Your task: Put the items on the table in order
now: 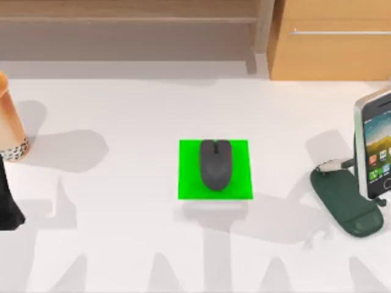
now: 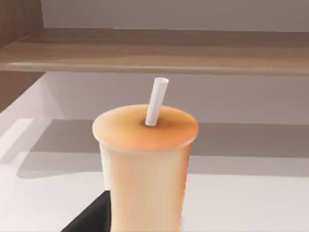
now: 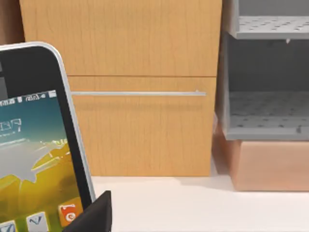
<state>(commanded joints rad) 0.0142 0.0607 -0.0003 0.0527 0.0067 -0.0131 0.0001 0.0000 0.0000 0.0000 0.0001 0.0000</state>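
Mouse [image 1: 215, 163] sits on green pad [image 1: 215, 170], mid worktop [image 1: 122, 213]. Cup [image 1: 8, 125] far left, phone [image 1: 374, 143] far right above stand [image 1: 348, 201]. Can't tell jaw state for either arm.

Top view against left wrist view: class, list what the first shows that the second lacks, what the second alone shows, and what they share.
Top view alone: the mouse lying on the green pad, the phone upright at the phone stand on the right, and the wooden cabinet. Left wrist view alone: the cup's lid and white straw. Both share the orange cup, standing at the table's left edge, and a wooden shelf behind.
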